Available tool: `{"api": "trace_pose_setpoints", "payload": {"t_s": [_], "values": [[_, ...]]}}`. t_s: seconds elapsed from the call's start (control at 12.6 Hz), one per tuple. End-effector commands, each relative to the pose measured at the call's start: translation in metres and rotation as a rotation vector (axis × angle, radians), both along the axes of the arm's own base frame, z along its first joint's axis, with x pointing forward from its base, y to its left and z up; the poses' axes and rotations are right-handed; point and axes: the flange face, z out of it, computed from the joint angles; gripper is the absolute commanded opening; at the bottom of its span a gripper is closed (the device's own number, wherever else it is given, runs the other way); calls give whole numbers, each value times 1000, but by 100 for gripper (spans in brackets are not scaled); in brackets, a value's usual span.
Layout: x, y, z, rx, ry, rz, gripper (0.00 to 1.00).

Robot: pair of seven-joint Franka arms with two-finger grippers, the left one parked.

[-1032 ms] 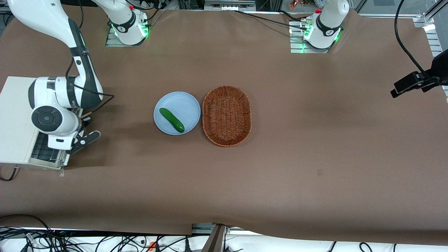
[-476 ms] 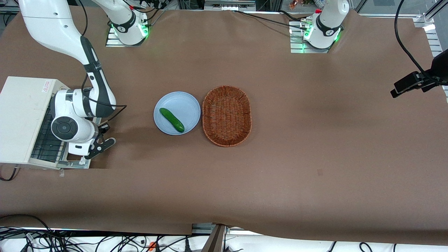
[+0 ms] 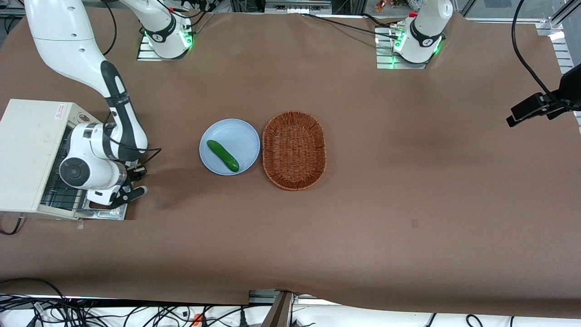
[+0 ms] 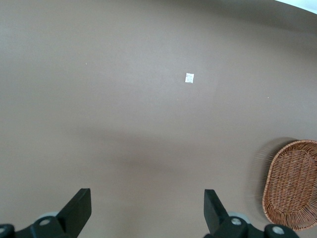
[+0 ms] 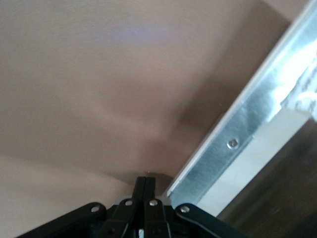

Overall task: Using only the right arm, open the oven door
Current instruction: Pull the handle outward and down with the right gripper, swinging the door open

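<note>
The white toaster oven [image 3: 28, 154] stands at the working arm's end of the table. Its oven door [image 3: 111, 213] hangs folded down flat in front of the oven, and the wire rack [image 3: 59, 188] inside shows. The right arm's gripper [image 3: 130, 194] sits at the door's outer edge, just above the table. In the right wrist view the gripper [image 5: 145, 182] has its fingers pressed together with nothing between them, close beside the door's silver metal frame [image 5: 247, 124]. The bar handle is hidden under the arm.
A pale blue plate [image 3: 236, 131] holding a green cucumber [image 3: 223, 156] sits mid-table, with an oval wicker basket [image 3: 294, 150] beside it. The basket [image 4: 292, 183] also shows in the left wrist view. Brown table covering surrounds them.
The right arm has drawn away from the oven toward the plate and sunk lower. The oven door has swung from partly open down to flat, and more of the rack shows.
</note>
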Motion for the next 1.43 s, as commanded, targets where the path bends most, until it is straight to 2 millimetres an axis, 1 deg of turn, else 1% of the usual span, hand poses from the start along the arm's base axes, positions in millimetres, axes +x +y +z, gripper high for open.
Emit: {"api": "trace_pose_setpoints", "payload": {"t_s": [0.0, 0.16, 0.32, 0.48, 0.63, 0.71, 0.79, 0.87, 0.95, 1.03, 1.11, 1.27, 1.35], "values": [[-10, -24, -9, 23, 43, -168, 0], [-12, -17, -10, 49, 69, -272, 0], [-10, -4, -1, 64, 121, -363, 0], [-4, 4, 14, 66, 150, -367, 0], [7, 11, 36, 76, 137, -342, 0], [11, 13, 52, 73, 131, -324, 4], [14, 12, 70, 71, 111, -311, 19], [16, 12, 94, 53, 76, -274, 43], [17, 11, 117, 49, 45, -256, 91], [14, 11, 139, 66, 35, -225, 100], [13, 9, 156, 80, 27, -185, 100], [19, 8, 193, 89, 30, -174, 100], [22, 10, 215, 79, 37, -163, 100]]}}
